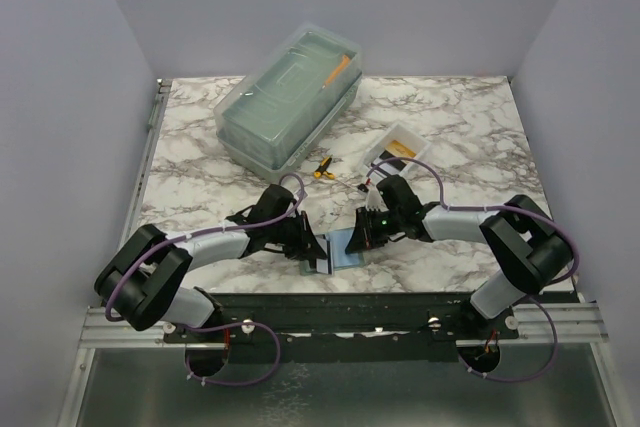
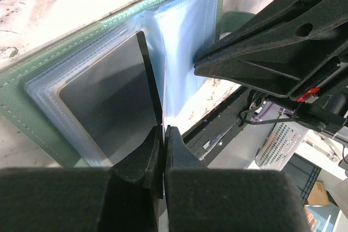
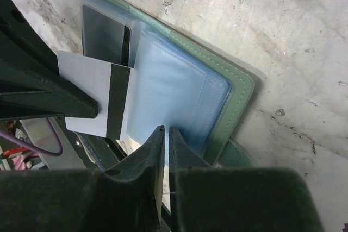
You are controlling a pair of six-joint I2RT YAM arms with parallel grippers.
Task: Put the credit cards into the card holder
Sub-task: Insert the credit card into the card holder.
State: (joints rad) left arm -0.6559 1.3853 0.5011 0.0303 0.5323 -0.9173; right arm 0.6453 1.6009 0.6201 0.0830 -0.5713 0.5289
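Observation:
The grey-green card holder (image 1: 345, 247) lies open at the table's near edge, its clear pockets (image 3: 174, 85) facing up. My left gripper (image 2: 164, 129) is shut on a credit card (image 3: 87, 96) with a pale back and a black stripe. It holds the card on edge (image 2: 151, 80) over the holder's middle fold. One dark card (image 2: 109, 107) lies inside a pocket of the left panel (image 3: 106, 33). My right gripper (image 3: 166, 129) is shut on the edge of a clear pocket sheet. In the top view the left gripper (image 1: 312, 247) and right gripper (image 1: 362, 237) meet over the holder.
A large translucent lidded box (image 1: 290, 97) stands at the back. A small white tray (image 1: 400, 142) sits behind the right arm. A yellow-handled tool (image 1: 323, 168) lies between them. The table's front edge and black rail (image 1: 340, 307) run just below the holder.

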